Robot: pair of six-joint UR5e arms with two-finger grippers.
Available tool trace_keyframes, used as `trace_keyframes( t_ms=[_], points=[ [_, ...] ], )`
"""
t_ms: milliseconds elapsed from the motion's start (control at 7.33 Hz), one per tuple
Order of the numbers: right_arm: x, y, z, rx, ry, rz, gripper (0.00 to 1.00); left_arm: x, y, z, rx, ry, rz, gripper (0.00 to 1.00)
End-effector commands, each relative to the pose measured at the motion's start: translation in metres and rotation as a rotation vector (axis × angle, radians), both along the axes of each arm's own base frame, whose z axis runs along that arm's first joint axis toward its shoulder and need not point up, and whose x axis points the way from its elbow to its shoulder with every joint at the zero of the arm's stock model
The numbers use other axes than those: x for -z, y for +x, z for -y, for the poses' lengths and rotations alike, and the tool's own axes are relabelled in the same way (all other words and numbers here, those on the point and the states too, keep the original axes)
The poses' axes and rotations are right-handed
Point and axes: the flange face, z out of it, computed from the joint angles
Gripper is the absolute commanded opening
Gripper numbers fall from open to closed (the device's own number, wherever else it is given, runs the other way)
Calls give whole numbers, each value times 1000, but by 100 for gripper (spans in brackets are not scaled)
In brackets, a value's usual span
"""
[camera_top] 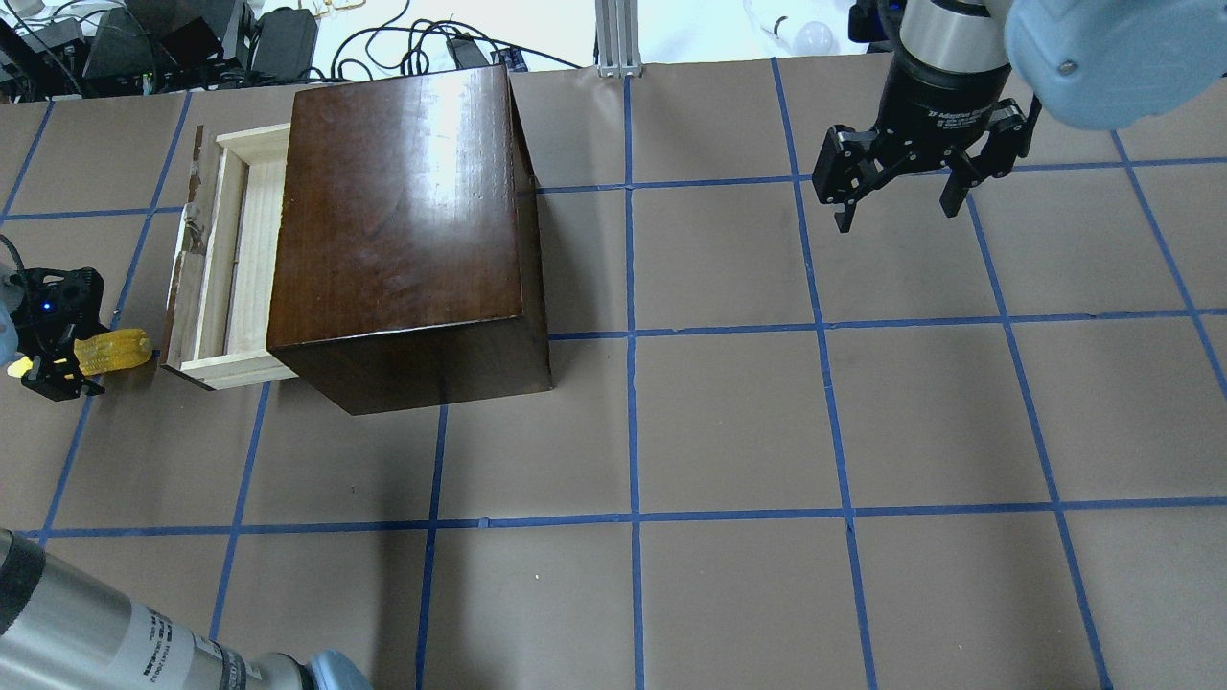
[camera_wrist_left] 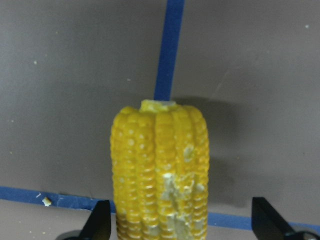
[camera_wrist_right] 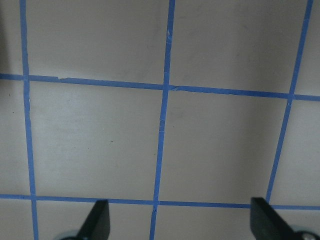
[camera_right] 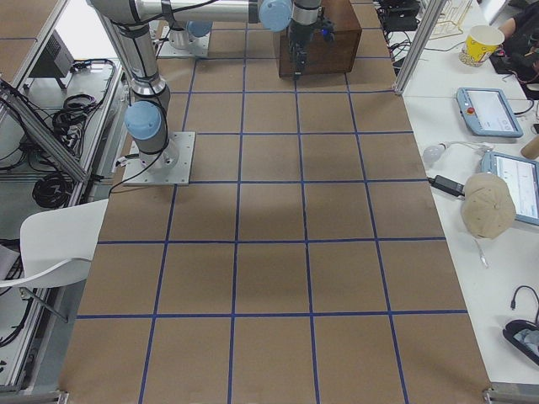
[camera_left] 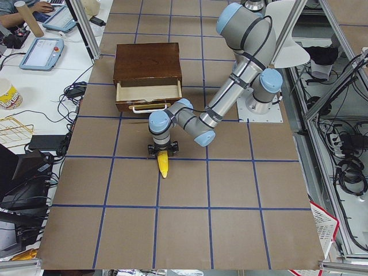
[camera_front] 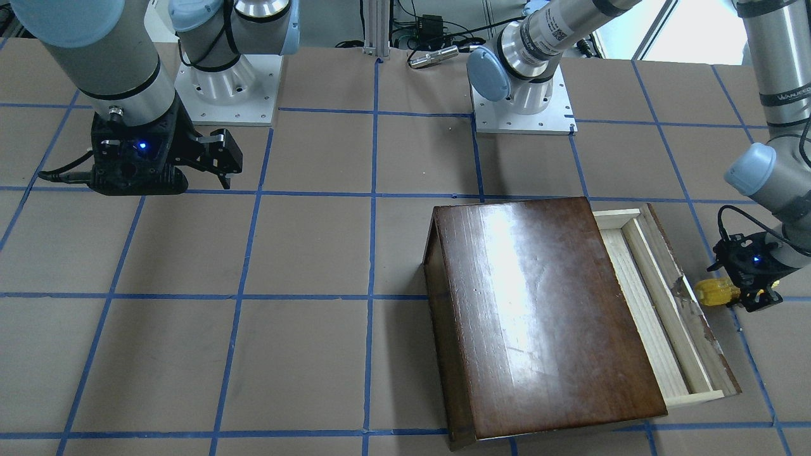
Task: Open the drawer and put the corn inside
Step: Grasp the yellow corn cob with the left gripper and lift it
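The left gripper [camera_front: 742,288], fingers spread, straddles the corn [camera_front: 715,292] just beside the pulled-out drawer [camera_front: 640,297]. The right gripper [camera_top: 896,216] hangs spread, well apart.

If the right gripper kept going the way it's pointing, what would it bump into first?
Probably the table. The right gripper points down, and its wrist camera shows only brown table cover with blue tape lines underneath, nothing else.

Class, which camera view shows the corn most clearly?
The left wrist-mounted view: the corn looks large, kernels sharp. Overhead, front-facing and left views show it small at the left gripper; the right view lacks it.
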Motion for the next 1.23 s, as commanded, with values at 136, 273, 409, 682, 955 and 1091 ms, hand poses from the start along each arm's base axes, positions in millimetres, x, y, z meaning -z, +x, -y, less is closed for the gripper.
trace_keyframes(
  t_ms=[136,273,409,682,955,1091],
  points=[
    [0,0,0,1,-1,1,100,-3,0,2,4,-24,-3,25],
    [0,0,0,1,0,1,100,-4,0,2,0,-26,-2,24],
    [0,1,0,-1,0,1,100,-10,0,2,-8,-33,4,24],
    [1,1,0,-1,2,1,100,-28,-2,1,-29,-53,19,15],
    [1,1,0,-1,2,1,100,-57,-6,0,-43,-93,32,0],
    [0,1,0,-1,0,1,100,-73,-8,-2,-42,-101,40,0]
  ],
)
